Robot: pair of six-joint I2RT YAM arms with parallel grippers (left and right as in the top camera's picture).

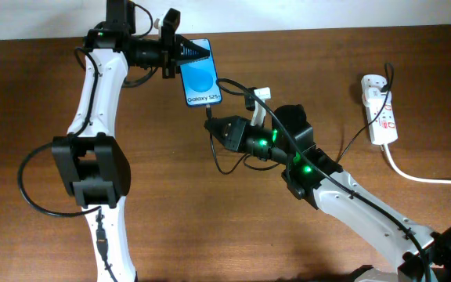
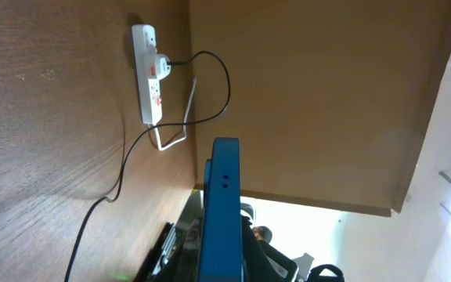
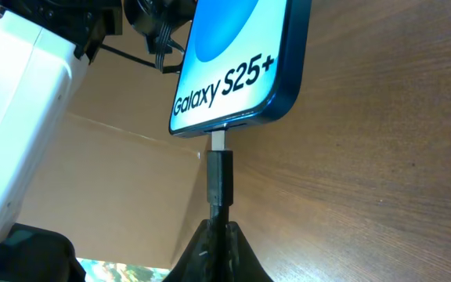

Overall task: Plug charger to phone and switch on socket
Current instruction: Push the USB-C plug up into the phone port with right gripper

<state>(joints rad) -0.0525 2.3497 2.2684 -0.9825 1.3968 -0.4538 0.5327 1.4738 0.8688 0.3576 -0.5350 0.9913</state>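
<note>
The phone (image 1: 200, 74), blue screen with "Galaxy S25+" text, is held by its top end in my left gripper (image 1: 180, 53) near the table's far edge. In the left wrist view it shows edge-on (image 2: 224, 211). My right gripper (image 1: 212, 124) is shut on the charger's black connector (image 3: 218, 178), whose metal tip meets the port on the phone's bottom edge (image 3: 233, 78). The thin black cable (image 1: 343, 145) runs right to a plug in the socket (image 1: 380, 110), a white power strip at the far right, also seen in the left wrist view (image 2: 149, 74).
The socket's thick white cord (image 1: 429, 178) trails off to the right edge. Loops of black cable (image 1: 229, 164) lie on the wooden table under my right arm. A brown wall (image 2: 312, 94) stands on either side of the table.
</note>
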